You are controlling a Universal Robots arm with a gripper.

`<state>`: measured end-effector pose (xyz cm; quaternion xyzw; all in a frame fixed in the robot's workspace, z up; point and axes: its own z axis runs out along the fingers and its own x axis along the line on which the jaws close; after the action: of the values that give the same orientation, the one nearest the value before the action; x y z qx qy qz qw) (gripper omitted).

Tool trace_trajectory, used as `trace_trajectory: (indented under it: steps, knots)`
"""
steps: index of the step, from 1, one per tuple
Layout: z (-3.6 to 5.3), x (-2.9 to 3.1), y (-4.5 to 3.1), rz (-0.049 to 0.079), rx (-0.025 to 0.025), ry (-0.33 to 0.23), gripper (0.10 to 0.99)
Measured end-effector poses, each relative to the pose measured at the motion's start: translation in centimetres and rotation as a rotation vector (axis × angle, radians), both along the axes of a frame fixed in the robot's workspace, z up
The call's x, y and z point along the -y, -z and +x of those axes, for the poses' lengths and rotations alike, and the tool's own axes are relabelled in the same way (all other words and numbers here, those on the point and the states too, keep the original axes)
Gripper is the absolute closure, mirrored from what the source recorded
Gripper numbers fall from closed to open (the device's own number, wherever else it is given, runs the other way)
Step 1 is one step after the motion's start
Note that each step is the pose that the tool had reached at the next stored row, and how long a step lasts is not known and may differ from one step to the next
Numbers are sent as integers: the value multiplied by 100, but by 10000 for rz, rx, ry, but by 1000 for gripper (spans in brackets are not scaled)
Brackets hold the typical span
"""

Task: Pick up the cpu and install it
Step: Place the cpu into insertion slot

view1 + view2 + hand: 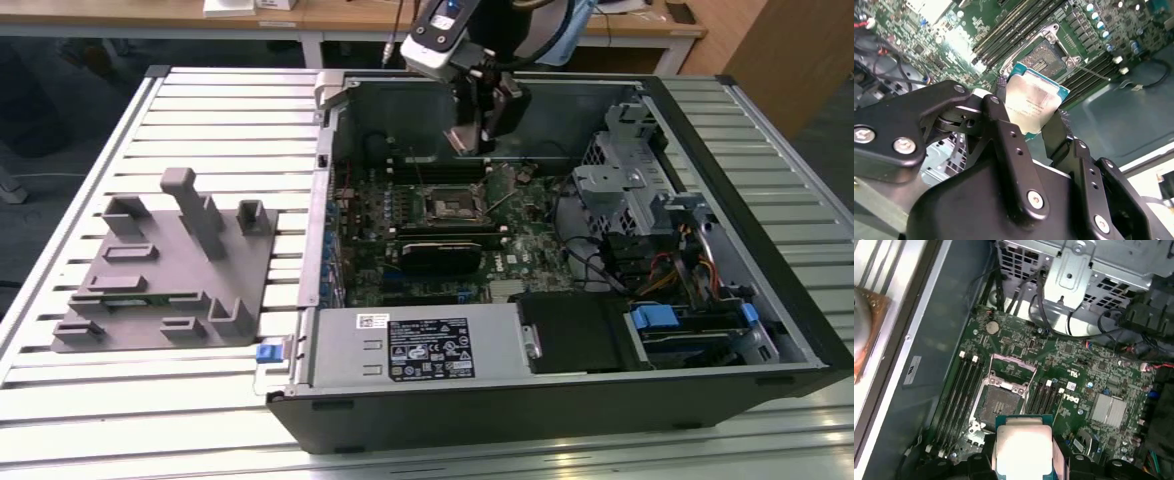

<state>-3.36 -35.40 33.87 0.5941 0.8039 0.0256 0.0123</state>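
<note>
Gripper is seen clamped on the cpu, one finger on each of two opposite edges; jaws parted only by the chip's width. Silvery top is turned toward the camera in both wrist views.

Cpu is held in the air, clear of the board. In the exterior view (12 o'clock = far side) the gripper is seen just at 12 o'clock of the socket, not touching.

Socket is uncovered, with open room above it. Memory slots flank it on two sides.

Case is laid open-side up. Drive cage is noted at 3 o'clock of the socket, power supply at 6.

Grey fixture is placed at 9 o'clock of the case, well apart, on the slatted table.

Desks are seen at 12 o'clock.
</note>
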Motion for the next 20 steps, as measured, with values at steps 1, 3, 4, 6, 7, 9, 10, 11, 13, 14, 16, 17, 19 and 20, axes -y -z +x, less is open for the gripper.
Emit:
trace_trajectory:
  steps: [1,3,4,6,7,9,10,11,13,14,16,17,19,20]
  knots:
    - [0,0,6,1,1,164,553]
    - [0,0,16,0,0,479,553]
    - [0,0,22,1,0,639,553]
    - [0,0,31,0,0,979,553]
    - [0,0,35,0,0,1142,553]
    - [0,0,42,1,1,1465,553]
    - [0,0,46,1,0,1639,553]
    - [0,0,49,0,0,1818,553]
    - [0,0,58,1,1,2232,553]
    - [0,0,63,1,0,2413,553]
    - [0,0,72,0,0,2772,553]
    - [0,-1,78,0,0,2931,553]
    - [0,-5,89,1,0,3180,553]
    - [0,-10,95,1,0,3265,553]
